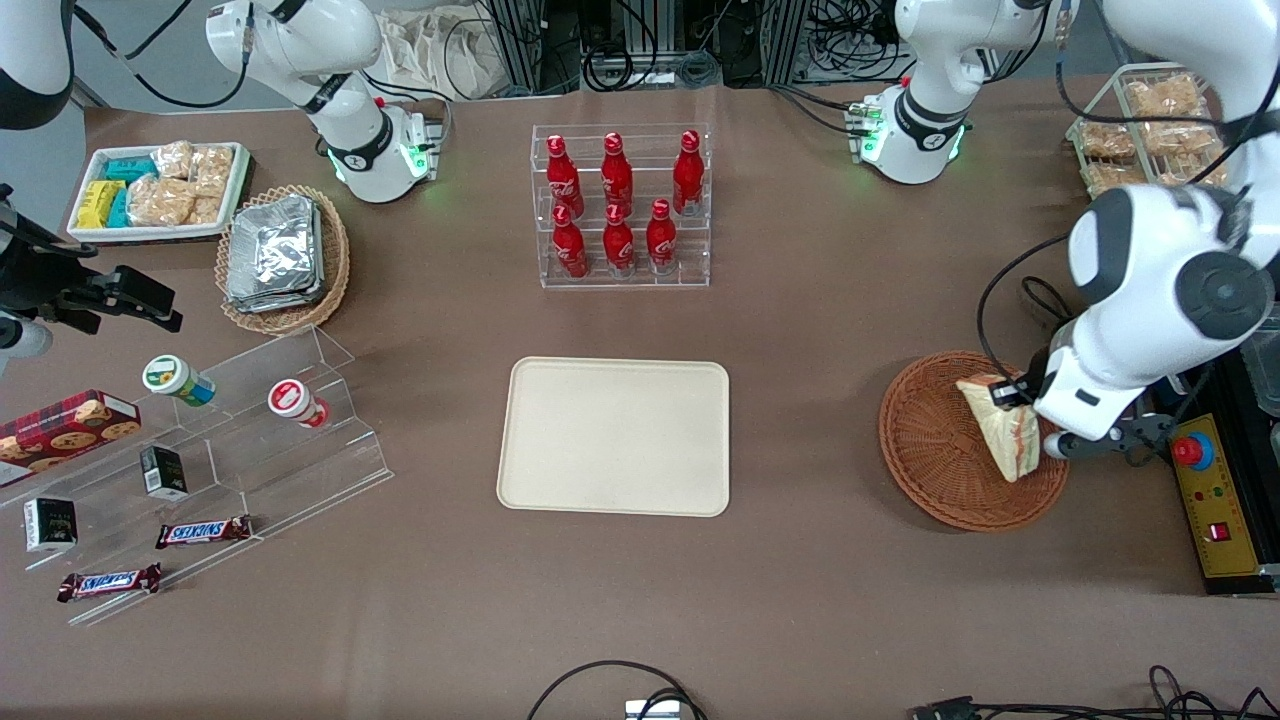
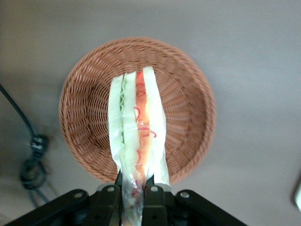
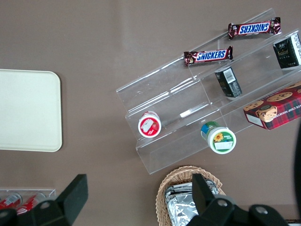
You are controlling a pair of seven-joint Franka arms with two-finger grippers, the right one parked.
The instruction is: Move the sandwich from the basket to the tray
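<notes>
The sandwich (image 1: 1003, 432) is a pale bread wedge with orange-red and green filling, in clear wrap. My left gripper (image 1: 1012, 393) is shut on it and holds it above the reddish-brown wicker basket (image 1: 935, 450) at the working arm's end of the table. In the left wrist view the black fingers (image 2: 109, 197) clamp the wrapped sandwich (image 2: 138, 122), which hangs over the basket (image 2: 84, 108) with its filling edge showing. The cream-beige tray (image 1: 615, 436) lies empty at the table's middle; its corner shows in the right wrist view (image 3: 28, 110).
A clear rack of red bottles (image 1: 620, 205) stands farther from the front camera than the tray. A yellow control box (image 1: 1215, 505) sits beside the basket. A clear stepped stand (image 1: 250, 450) with snacks and a tan basket of foil packets (image 1: 282, 255) lie toward the parked arm's end.
</notes>
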